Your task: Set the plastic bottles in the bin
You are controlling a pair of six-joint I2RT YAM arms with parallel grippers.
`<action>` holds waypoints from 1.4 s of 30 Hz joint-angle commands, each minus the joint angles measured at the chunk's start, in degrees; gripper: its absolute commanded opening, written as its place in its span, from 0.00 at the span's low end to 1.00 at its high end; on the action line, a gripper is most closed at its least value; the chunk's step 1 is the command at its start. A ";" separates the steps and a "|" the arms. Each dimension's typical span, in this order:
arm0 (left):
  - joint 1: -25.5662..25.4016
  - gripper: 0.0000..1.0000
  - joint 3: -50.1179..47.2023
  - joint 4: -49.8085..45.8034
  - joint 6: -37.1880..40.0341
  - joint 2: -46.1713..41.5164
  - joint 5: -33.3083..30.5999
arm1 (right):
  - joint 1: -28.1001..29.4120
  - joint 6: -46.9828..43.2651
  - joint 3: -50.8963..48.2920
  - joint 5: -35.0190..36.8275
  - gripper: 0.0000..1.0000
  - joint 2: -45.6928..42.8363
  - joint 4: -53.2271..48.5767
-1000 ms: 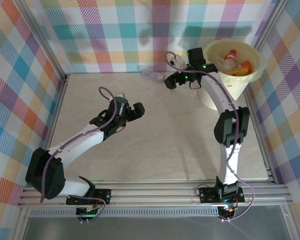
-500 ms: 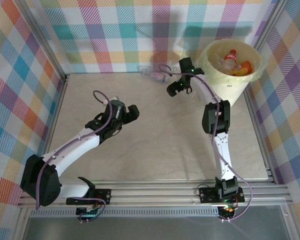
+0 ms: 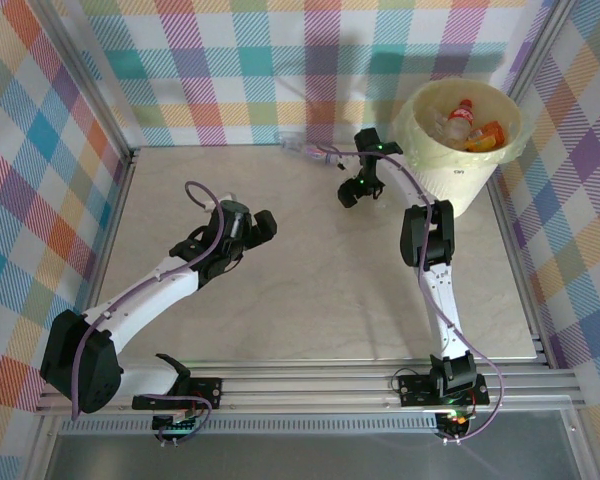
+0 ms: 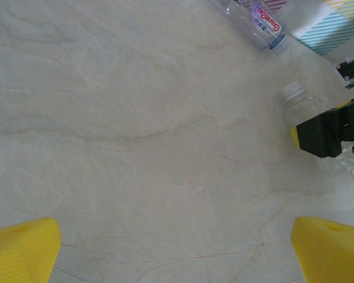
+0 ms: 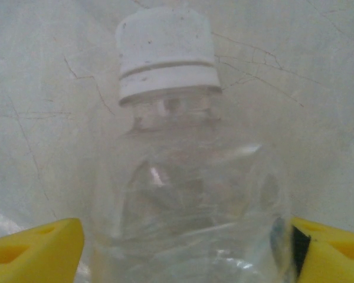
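Observation:
A clear plastic bottle [image 5: 189,177] with a white cap [image 5: 165,53] lies on the table between the yellow fingers of my right gripper [image 5: 186,247], which are closing but not yet pressing on it. From above, that gripper [image 3: 355,190] is just left of the bin [image 3: 460,180]. In the left wrist view the same bottle [image 4: 304,106] pokes out past the black right gripper [image 4: 330,132]. Another clear bottle [image 3: 305,150] with a purple-and-red label [image 4: 259,20] lies by the back wall. The cream bin holds a red-capped bottle [image 3: 463,112] and an orange one [image 3: 488,133]. My left gripper [image 3: 265,225] hovers open over bare table.
Checked walls and aluminium posts [image 3: 130,155] close in the pale marble table [image 3: 310,300] on three sides. The bin stands in the back right corner. The right arm's cable [image 3: 330,150] loops near the bottle at the back wall.
My right arm swung from beside the bin's rim down and left onto the clear bottle, and its fingers began closing in on it. The left arm pulled back slightly left, then held still.

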 commanded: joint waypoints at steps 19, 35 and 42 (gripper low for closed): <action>0.60 1.00 0.73 1.26 -0.82 -1.04 -0.20 | 0.01 10.69 -19.99 -11.24 0.45 -44.63 16.18; 0.60 1.00 -0.61 0.51 -2.06 -2.92 0.24 | -20.37 25.24 -15.22 4.21 0.45 -48.21 19.36; 0.60 1.00 -1.23 0.51 -2.68 -3.59 0.02 | -23.48 23.56 -11.29 12.63 0.46 -43.78 18.16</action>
